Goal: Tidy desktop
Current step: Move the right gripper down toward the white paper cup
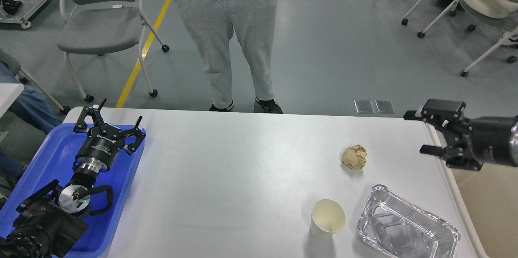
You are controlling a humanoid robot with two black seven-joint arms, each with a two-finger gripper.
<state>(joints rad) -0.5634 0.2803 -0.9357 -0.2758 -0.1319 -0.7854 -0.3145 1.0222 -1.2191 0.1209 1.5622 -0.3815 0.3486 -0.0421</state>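
The white desktop (243,177) fills the lower view. On its right part lie a crumpled brown paper ball (354,156), an upright empty paper cup (327,217) and an empty foil tray (406,229). My left gripper (107,122) is open and empty above the blue tray (52,156) at the desktop's left edge. My right gripper (415,133) comes in from the right, open and empty, over the desktop's right edge, to the right of the paper ball and apart from it.
A beige bin (491,209) stands against the desktop's right side, partly behind my right arm. A person in grey trousers (226,39) stands at the far edge. Wheeled chairs (97,27) stand on the floor beyond.
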